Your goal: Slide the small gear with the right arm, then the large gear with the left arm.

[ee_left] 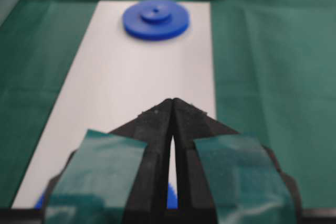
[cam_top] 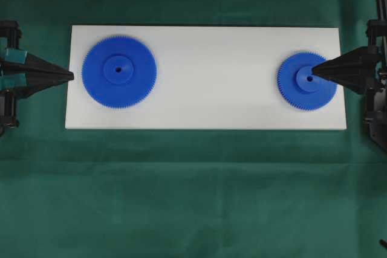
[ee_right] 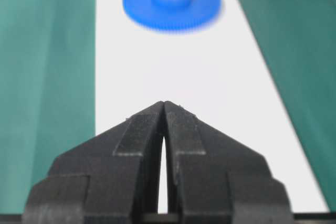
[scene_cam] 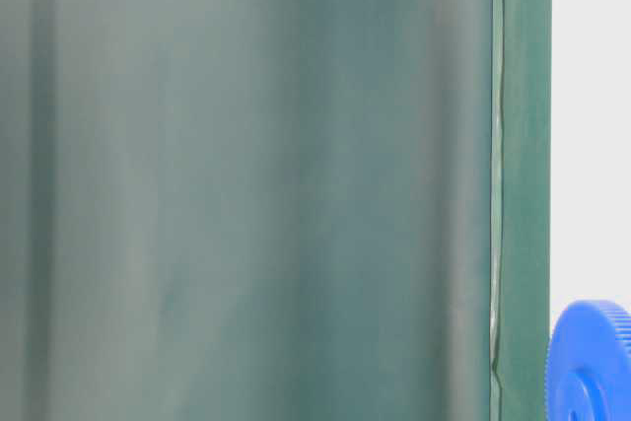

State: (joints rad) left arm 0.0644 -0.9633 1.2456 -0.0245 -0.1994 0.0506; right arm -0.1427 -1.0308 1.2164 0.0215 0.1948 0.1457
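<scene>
So neither gear looks like it's gone anywhere yet, at least judging by how things sit. In the overhead view the white board (cam_top: 205,77) lies across the middle of the green-draped surface (cam_top: 193,197), with the large gear (cam_top: 119,72) flat near its 9 o'clock end and the small gear (cam_top: 307,81) flat near the 3 o'clock end, the two well apart with bare board between them. The right tool (cam_top: 315,75) is pinched closed to a point, and that point sits over the small gear's raised hub, right by the centre hole; can't tell from above whether it's actually touching or just hovering. From the right wrist view the right tool's fingers (ee_right: 149,129) meet at the tip with nothing between them, and the large gear shows blurry at the far end of the board. The left tool (cam_top: 71,76) is also closed and empty, its tip at the board's 9 o'clock edge, just beside the large gear's rim but apart from it. The left wrist view backs that up: teal pads (ee_left: 94,177) on the fingers, tip shut, small gear far off at 12 o'clock. My read: the right arm is set up for the first slide, and both slides are still to do.
</scene>
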